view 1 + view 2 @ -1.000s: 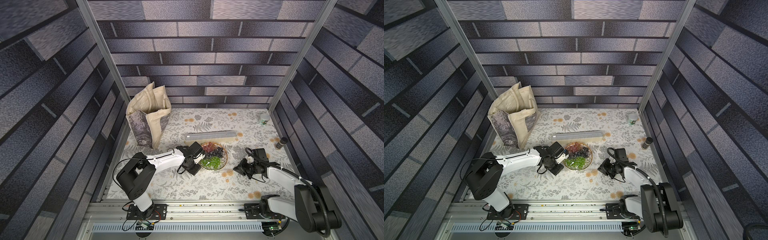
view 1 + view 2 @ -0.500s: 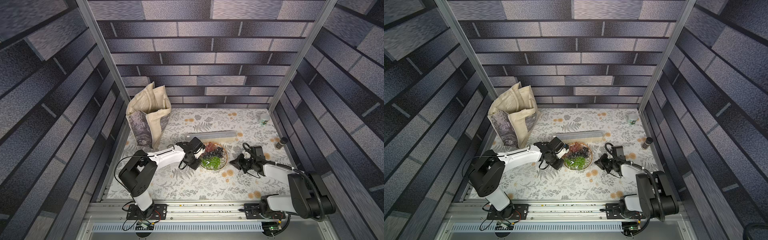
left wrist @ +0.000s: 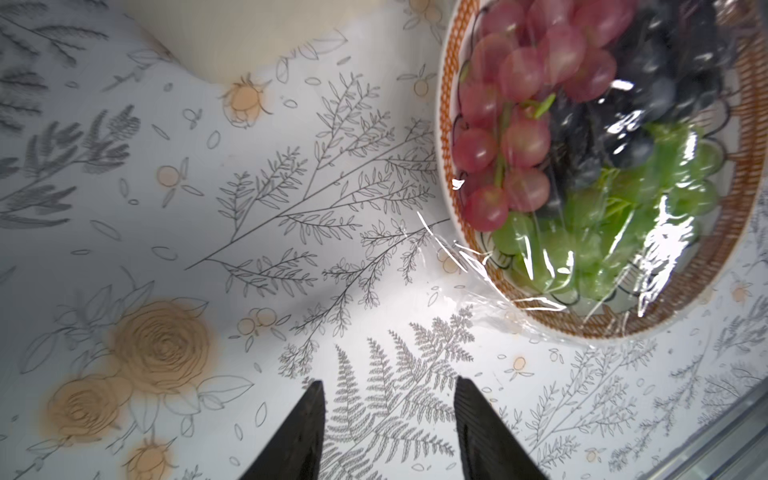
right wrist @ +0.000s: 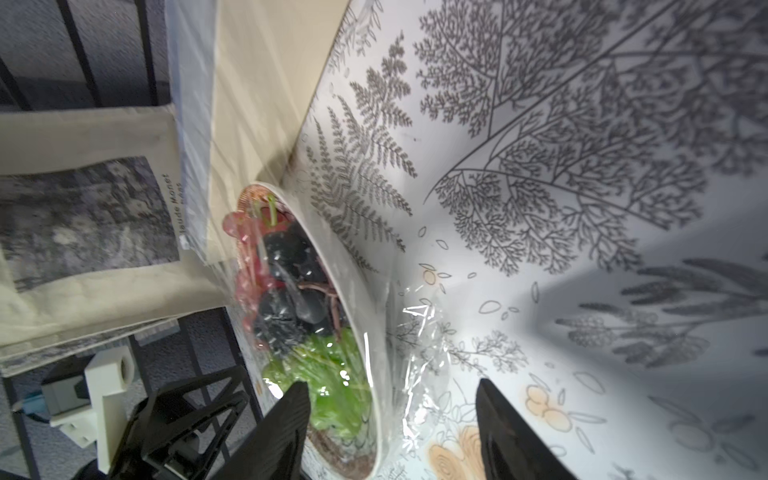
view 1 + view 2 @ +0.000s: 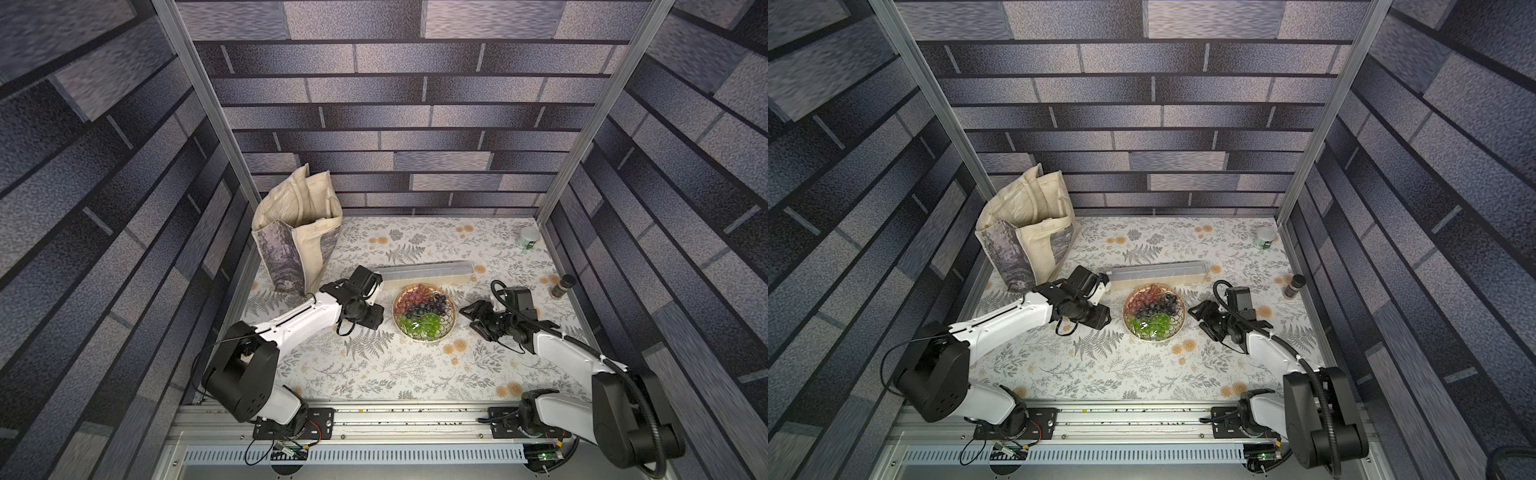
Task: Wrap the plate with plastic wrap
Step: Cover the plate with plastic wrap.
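Plate [image 5: 448, 318] [image 5: 1177, 320] is set on a floral cloth [image 5: 374, 374], and in both top views a long box [image 5: 424, 272] [image 5: 1156, 272] is laid just behind it. A tote bag [image 5: 297, 237] is stood well off to the plate's rear left. A jar [image 5: 530, 237] and a dark bottle [image 5: 562, 286] are kept well to its right, the jar farther back. The plate is flanked closely: the left gripper [image 5: 376, 318] is held just left of it and the right gripper [image 5: 471, 319] just right, each with jaws apart. Grey brick-patterned walls [image 5: 415, 83] and metal posts [image 5: 582, 124] are seen all round.

In the left wrist view, ferns and tan roses are printed on the cloth. The left gripper [image 3: 388, 382] is parted over bare cloth near the plate [image 3: 446, 104], with nothing clamped. Red, dark and green grapes [image 3: 523, 137] are heaped inside the woven-look rim under glossy wrap [image 3: 665, 232], whose crinkled edge is trailed onto the cloth beside the plate.

In the right wrist view, the right gripper [image 4: 390, 384] is spread, and the plate's [image 4: 332, 266] edge is seen beyond the gap. Wrap [image 4: 415, 374] is draped over the grapes and down the plate's outer wall. Whether it is touched cannot be told.
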### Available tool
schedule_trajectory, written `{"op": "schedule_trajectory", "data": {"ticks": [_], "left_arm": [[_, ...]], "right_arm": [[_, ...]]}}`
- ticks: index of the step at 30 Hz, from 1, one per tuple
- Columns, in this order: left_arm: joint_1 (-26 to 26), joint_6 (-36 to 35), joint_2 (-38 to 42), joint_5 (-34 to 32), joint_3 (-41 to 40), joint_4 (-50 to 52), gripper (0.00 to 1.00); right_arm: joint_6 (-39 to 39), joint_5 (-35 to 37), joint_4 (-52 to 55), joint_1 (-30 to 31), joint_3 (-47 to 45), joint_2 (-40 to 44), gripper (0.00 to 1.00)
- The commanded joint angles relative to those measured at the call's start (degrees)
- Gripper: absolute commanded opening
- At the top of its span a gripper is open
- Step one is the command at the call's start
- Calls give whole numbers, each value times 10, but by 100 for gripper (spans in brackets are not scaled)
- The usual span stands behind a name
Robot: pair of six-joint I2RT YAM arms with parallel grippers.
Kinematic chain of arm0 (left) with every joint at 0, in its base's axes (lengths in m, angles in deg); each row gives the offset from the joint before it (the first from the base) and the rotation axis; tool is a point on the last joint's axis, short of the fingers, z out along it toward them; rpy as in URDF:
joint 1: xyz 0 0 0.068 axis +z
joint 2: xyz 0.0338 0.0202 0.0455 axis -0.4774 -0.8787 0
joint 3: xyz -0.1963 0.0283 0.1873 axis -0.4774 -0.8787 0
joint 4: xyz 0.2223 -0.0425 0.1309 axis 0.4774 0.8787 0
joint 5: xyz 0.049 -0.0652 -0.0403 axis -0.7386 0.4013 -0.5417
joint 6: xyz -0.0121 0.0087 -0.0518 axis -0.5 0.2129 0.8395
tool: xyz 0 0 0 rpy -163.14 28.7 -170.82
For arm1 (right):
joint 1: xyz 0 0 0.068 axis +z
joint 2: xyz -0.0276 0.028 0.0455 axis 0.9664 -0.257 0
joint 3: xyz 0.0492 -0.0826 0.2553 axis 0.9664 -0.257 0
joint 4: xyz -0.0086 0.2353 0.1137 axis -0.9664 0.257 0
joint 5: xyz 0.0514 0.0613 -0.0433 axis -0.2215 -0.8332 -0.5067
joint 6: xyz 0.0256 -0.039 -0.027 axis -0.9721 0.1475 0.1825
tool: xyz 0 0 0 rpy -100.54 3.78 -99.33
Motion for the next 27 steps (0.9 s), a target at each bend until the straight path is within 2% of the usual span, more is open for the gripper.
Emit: {"op": "schedule_trajectory", "data": {"ticks": [1,4,8,13,21,27], "left_arm": [[8,75,48,67,-26,-4,66],[1,145,56,112,-41,-37,78],[-5,222,23,160,-41,-91,85],[-31,234,-37,171,4,-83,87],[-43,266,-87,205,-4,-150,85],[-62,269,-130,219,20,-154,84]], "right_arm": [[12,-8,52,2,11,19,80],[-18,-48,25,9,4,0,88],[-53,-59,-37,34,-1,-39,93],[-91,-60,-103,69,10,-88,95],[-152,-68,-225,116,20,-161,95],[-164,-70,-254,134,32,-186,94]]}}
